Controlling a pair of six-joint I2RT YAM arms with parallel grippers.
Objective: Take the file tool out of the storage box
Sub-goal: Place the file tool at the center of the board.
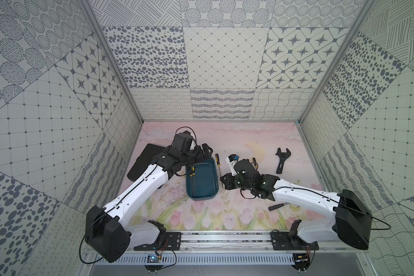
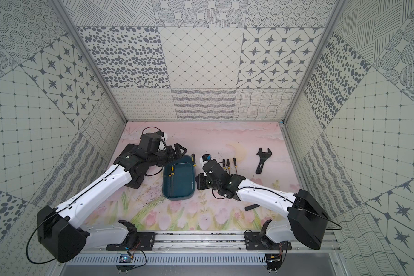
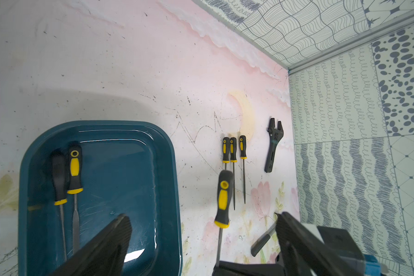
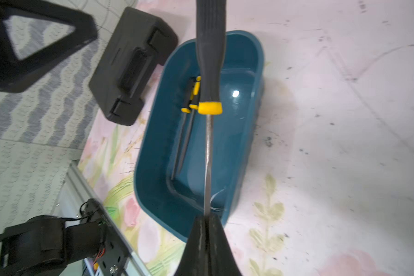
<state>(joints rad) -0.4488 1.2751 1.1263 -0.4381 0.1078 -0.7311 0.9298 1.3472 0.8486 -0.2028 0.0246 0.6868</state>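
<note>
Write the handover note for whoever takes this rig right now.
Left pincer: open, empty, near the far end of the box.
Right pincer: shut on the shaft of a file. The file is outside the box, beside its long side. I cannot tell whether it touches the table.
In the box: two files, side by side.
Done: three files lie in a row on the table near the wrench; a fourth is out, in the grip.
Left: set the held file down, probably by that row, then likely fetch the two in the box.
</note>
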